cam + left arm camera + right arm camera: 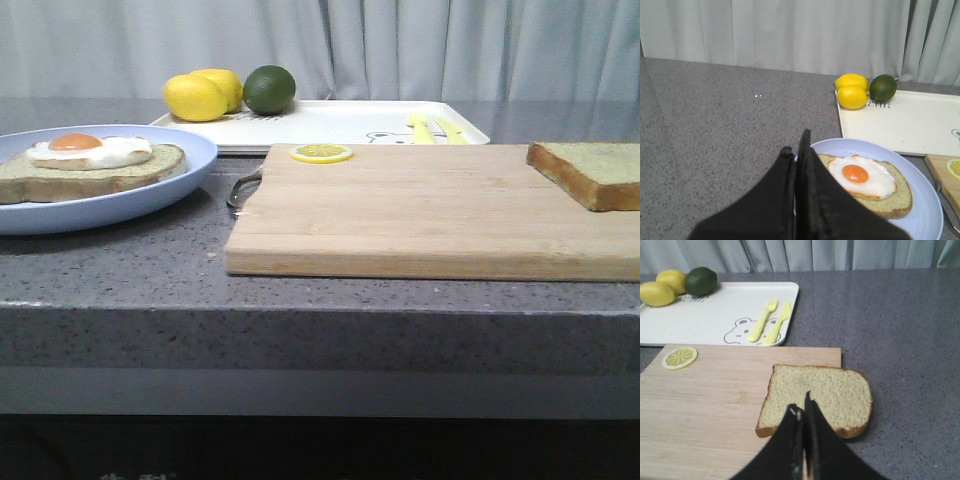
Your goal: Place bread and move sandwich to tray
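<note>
- Bread (592, 172): thick slice, brown crust, greenish-tan crumb, lying flat on the right end of the wooden cutting board (430, 215); its right edge overhangs the board onto the grey counter (150, 270) per the right wrist view (817, 399).
- Sandwich (95, 165): so far one flat bread slice topped with a fried egg (90, 150), white with orange yolk, sitting on the light-blue plate (150, 200) at the left, near side of the counter. Also seen in the left wrist view (867, 182).
- Tray (330, 122): white, rectangular, low rim, far side of the counter behind the board and plate. Cartoon bear print and yellow fork and knife (433, 128) on its right part; two lemons (200, 95) and a lime (269, 89) on its far-left corner.
- Lemon slice (321, 153): flat on the far-left corner of the board, apart from the bread.
- Metal handle (242, 190) sticks out from the board's left edge, just beside the plate.
- Left gripper (797, 150): black fingers pressed together, holding nothing, above the plate's near-left rim, next to the egg slice; contact with the plate cannot be told.
- Right gripper (801, 407): fingers closed with only a thin slit, nothing between them, tips over the near part of the bread; cannot tell if they touch it.
- Neither gripper shows in the front view.
</note>
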Robot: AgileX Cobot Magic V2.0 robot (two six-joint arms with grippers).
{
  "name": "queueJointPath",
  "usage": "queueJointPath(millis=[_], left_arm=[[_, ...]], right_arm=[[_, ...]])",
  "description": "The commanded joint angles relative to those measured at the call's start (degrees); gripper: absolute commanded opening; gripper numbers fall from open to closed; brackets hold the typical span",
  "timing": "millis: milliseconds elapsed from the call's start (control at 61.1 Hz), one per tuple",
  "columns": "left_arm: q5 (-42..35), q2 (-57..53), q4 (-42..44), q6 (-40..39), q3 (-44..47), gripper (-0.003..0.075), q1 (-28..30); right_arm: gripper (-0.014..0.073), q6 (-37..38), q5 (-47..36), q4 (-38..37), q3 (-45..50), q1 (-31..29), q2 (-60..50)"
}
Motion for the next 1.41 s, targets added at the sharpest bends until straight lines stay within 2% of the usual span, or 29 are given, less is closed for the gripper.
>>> queueJointPath(millis=[0,65,115,180,246,311,360,409,720,966,1179,1391], left_arm=[[-4.32,2.06,-0.15,0.04,-0.96,-0.002,0.0],[-4.19,2.91,0.31,0.04,-0.83,-0.0014,0.0],[-4.19,3.35,1.43,0.13,-0.83,0.0019,0.0],[-4.19,3.41,2.46,0.13,-0.83,0.0123,0.0],[-4.19,3.41,2.91,0.13,-0.83,0.027,0.0],[-4.19,3.41,2.91,0.13,-0.83,0.04,0.0],[-4.31,3.46,2.91,0.13,-0.83,0.0452,0.0],[-4.32,3.46,2.91,0.13,-0.83,0.0466,0.0],[-4.43,3.46,2.91,0.13,-0.83,0.0437,0.0],[-4.31,3.46,0.66,0.55,-0.83,0.0438,-0.53],[-4.42,3.46,0.78,1.72,-0.83,0.0438,-6.93],[-3.56,3.46,3.44,2.06,-0.83,0.0438,-14.7]], right_arm=[[-0.0062,-0.25,-3.43,0.31,-1.92,-0.29,2.0],[-0.0032,-0.25,-3.71,0.31,-1.92,-0.29,2.85],[0.0022,-0.25,-3.75,0.31,-1.92,-0.29,3.56],[0.0143,-0.25,-3.45,0.31,-1.92,-0.29,4.37],[0.0316,-0.25,-3.47,0.31,-1.92,-0.29,4.99],[0.0443,-0.25,-3.52,0.31,-1.92,-0.29,5.42],[0.0509,-0.25,-3.34,0.31,-1.92,-0.29,5.7],[0.054,-0.25,-3.34,0.36,-1.92,-0.29,5.81],[0.054,-0.25,-1.73,0.36,-1.26,-0.29,5.93],[0.054,-0.25,5.6,2.66,-2.9,-0.29,9.55],[0.054,-0.25,16.39,3.16,-12.24,-0.29,18.93],[0.0541,-0.25,29.15,0.68,-26.23,-1.79,29.43]])
